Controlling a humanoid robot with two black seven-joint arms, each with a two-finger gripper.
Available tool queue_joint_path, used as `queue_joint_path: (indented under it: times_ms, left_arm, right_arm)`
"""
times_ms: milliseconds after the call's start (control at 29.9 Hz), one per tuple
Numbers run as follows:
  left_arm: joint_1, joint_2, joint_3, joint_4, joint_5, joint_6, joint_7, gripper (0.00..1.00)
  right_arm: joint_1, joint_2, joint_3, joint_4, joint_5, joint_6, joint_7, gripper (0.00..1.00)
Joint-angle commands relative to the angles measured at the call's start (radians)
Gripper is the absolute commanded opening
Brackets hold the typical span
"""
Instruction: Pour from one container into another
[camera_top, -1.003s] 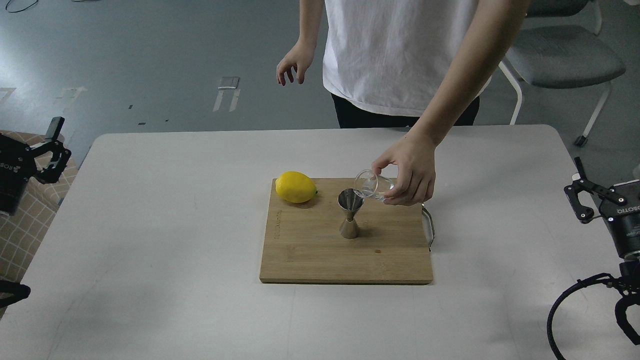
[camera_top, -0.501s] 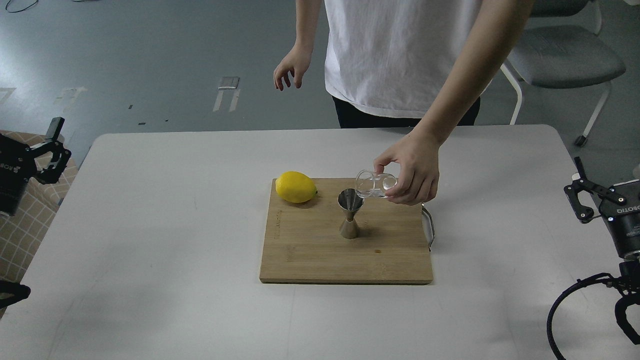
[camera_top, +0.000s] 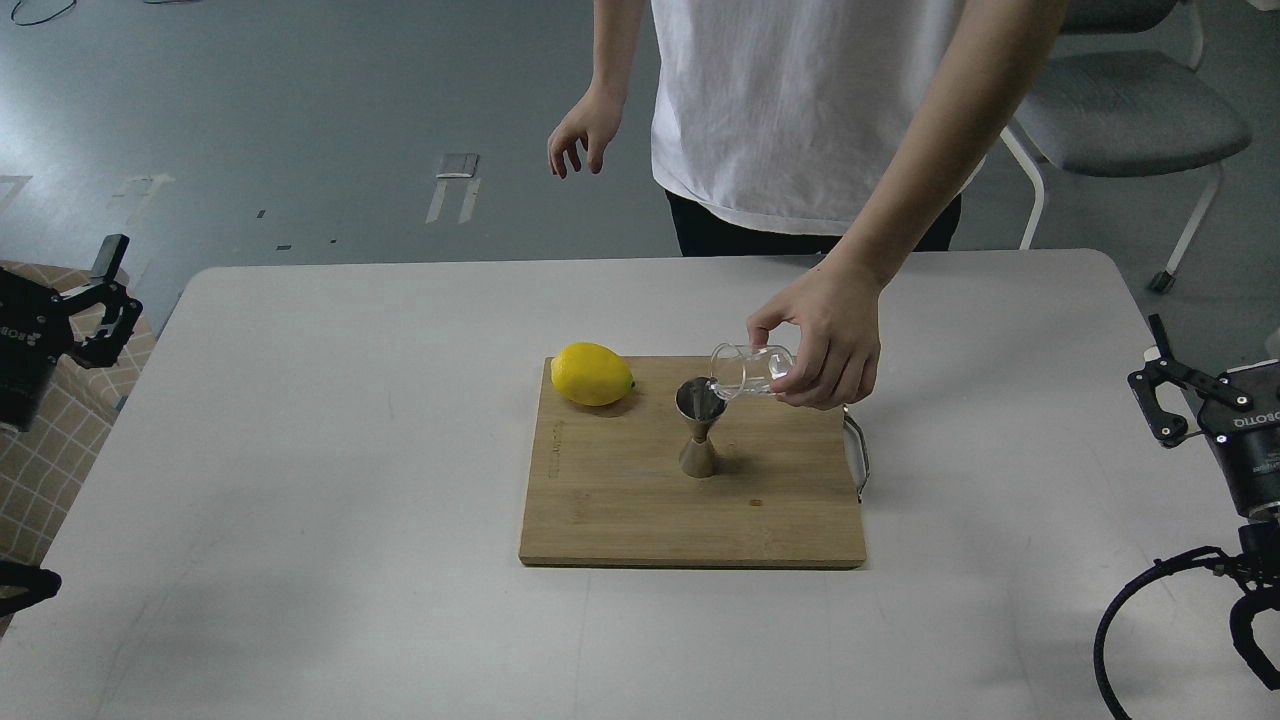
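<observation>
the left gripper (camera_top: 105, 300) sits at the far left edge of the view, off the bench (camera_top: 330, 420) and well away from the cutting board (camera_top: 640, 510); its dark fingers overlap one another, so i cannot tell whether they are apart or together, and they grip nothing that shows. the bamboo cutting board lies flat at the middle of the bench. a yellow lemon (camera_top: 592, 374) rests on the board's far left corner. right of the lemon, near the board's middle toward its far edge, the steel jigger (camera_top: 700, 427) stands upright, long axis vertical, wide mouth facing up, narrow waist below, base on the board. just above and right of the jigger's rim, the clear glass tumbler (camera_top: 745, 371) is held tipped onto its side: its long axis runs nearly level, mouth pointing left and slightly down over the jigger's cup, thick base to the right inside the person's hand (camera_top: 828, 345). the lower lip of the tumbler lies right at the jigger's rim; whether they touch cannot be told. the hand reaches in from beyond the board's far edge, thumb on top of the glass. a metal handle (camera_top: 857, 455) runs along the board's right edge. the right gripper (camera_top: 1160, 385) sits at the far right, beyond the bench edge, well apart from the board; its fingers stand apart and hold nothing.
</observation>
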Motion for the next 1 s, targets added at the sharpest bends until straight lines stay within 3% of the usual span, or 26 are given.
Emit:
queue_joint_path:
  times_ms: [0,969]
  left_arm:
    - [0.0,0.0,0.0,-0.001,0.0,0.0,0.0,0.98]
    - [0.0,-0.006,-0.006,-0.006,0.0,0.0,0.0,0.98]
  right_arm:
    - [0.0,0.001,0.0,0.0,0.001,0.0,0.0,1.0]
    - [0.0,0.018,-0.01,-0.017,-0.001,0.0,-0.001,1.0]
